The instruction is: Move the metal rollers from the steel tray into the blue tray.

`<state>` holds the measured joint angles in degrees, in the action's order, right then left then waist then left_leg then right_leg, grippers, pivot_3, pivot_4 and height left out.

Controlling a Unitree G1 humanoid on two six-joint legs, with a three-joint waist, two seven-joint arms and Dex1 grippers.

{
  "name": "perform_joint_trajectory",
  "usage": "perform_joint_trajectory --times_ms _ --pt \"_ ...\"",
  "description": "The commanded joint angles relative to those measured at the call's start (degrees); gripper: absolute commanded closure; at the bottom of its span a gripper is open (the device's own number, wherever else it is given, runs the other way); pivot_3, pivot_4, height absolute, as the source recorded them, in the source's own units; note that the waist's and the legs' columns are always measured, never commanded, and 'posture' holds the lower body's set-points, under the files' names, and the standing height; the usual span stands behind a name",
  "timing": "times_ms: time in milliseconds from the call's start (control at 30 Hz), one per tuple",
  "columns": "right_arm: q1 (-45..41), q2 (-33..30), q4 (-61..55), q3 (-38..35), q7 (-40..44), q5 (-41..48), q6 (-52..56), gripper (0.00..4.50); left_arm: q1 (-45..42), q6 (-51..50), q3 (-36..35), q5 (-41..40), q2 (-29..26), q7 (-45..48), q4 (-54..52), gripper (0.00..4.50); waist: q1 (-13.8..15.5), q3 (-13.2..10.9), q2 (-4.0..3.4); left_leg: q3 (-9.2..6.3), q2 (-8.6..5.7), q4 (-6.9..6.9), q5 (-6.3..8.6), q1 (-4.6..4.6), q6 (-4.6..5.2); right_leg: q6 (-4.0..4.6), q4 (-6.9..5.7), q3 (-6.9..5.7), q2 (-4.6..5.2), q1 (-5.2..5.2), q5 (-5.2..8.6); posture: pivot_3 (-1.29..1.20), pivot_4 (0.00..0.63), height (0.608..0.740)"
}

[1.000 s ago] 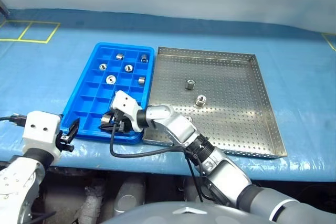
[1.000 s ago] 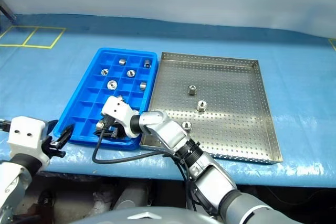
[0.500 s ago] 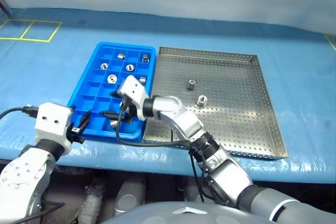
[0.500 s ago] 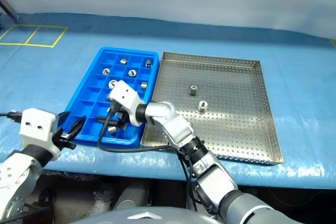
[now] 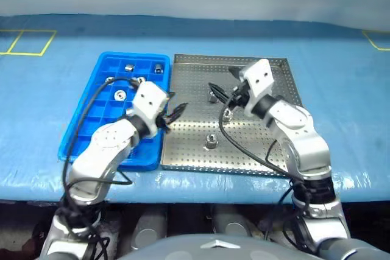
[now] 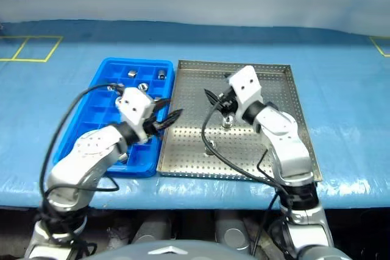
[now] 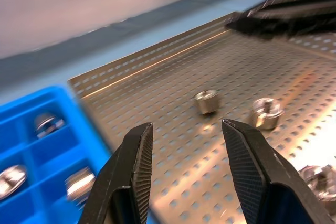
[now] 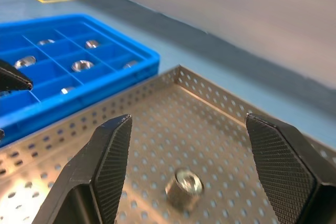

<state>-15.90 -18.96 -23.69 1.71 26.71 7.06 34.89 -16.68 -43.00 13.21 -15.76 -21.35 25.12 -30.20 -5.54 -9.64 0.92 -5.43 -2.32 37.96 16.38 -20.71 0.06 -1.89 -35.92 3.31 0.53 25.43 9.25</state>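
While three metal rollers [image 5: 211, 140] are left on the steel tray [image 5: 268, 150], others are seen in the blue tray [image 5: 79, 138] beside it. The left tool [image 7: 186, 145] is parted in its wrist view, empty; the right tool [image 8: 189, 153] is released over one roller.
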Motion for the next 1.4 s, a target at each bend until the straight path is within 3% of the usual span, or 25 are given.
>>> perform_joint_trajectory --times_ms 33,233,500,733,1400 --pt "3.25 -1.25 -4.68 -0.87 -2.46 -0.9 1.64 0.88 -1.81 1.44 3.75 1.31 0.36 1.97 3.55 2.26 -1.28 0.01 -0.01 0.15 0.01 0.01 0.02 0.04 0.06 -0.16 0.0 0.15 -0.05 -0.01 0.04 -0.25 0.15 0.74" --pt "7.26 -2.47 -4.87 0.01 -3.69 -1.69 2.88 0.88 -2.87 -0.26 6.24 2.29 0.26 3.38 7.16 2.26 -4.5 0.0 0.0 0.66 -0.03 0.31 0.06 0.09 0.32 -0.74 0.01 0.69 -0.28 -0.03 -0.06 -0.27 0.15 0.74" --pt "8.56 -4.95 -6.51 -0.82 -1.41 0.08 3.34 0.88 -2.29 -2.93 7.48 3.19 -1.92 4.37 6.38 2.26 -6.65 0.0 0.0 0.83 -0.04 0.39 0.04 0.12 0.42 -0.91 0.02 0.87 -0.33 -0.06 -0.15 -0.27 0.15 0.74" --pt "8.16 -4.92 -6.25 -0.87 -2.38 0.33 2.83 0.85 -2.16 -6.41 8.95 5.57 -3.91 3.31 6.55 0.14 -7.25 0.0 0.01 0.83 -0.05 0.39 0.05 0.1 0.43 -0.93 0.04 0.91 -0.33 -0.04 -0.16 -0.27 0.15 0.74" --pt "7.61 -4.35 -5.82 -0.25 -3.92 0.52 2.39 0.85 -3.39 -7.34 12.51 7.5 -1.25 4.69 13.84 0.14 -7.67 0.0 0.01 0.89 -0.06 0.4 0.08 0.09 0.49 -0.96 0.05 0.98 -0.31 -0.03 -0.18 -0.27 0.15 0.74"
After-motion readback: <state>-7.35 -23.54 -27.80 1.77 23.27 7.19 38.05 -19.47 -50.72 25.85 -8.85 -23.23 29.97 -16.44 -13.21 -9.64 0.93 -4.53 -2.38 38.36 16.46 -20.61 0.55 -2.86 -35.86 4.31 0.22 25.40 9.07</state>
